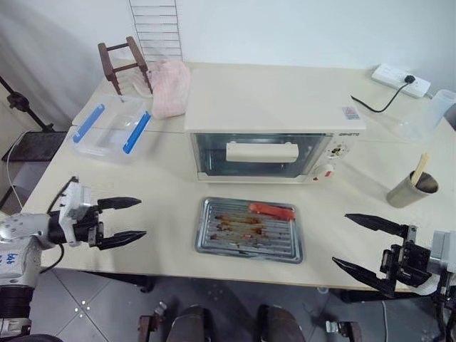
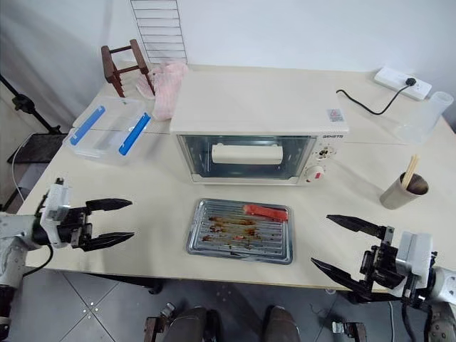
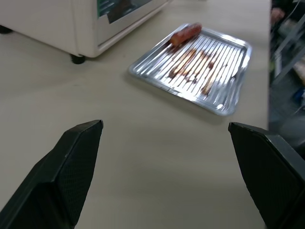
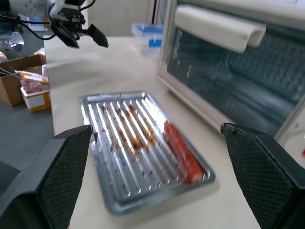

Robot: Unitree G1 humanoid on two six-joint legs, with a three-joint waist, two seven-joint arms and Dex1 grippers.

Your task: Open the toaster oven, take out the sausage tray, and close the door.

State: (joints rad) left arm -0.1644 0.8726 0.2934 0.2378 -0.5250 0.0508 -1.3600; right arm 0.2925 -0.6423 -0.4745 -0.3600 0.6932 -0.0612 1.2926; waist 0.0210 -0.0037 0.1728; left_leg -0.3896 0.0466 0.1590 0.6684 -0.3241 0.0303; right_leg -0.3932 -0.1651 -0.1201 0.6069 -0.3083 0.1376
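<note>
Tray (image 1: 249, 231) lies before the shut door (image 1: 261, 152), wide-spread left pincer (image 1: 128, 221) and right pincer (image 1: 363, 243) flanking.

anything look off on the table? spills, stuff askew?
Nothing spilled or damaged. The sausage tray lies flat on the table in front of the toaster oven, brown grease streaks kept inside it, one sausage at its far edge. The door is shut. Both hands, left hand and right hand, are open and empty.
</note>
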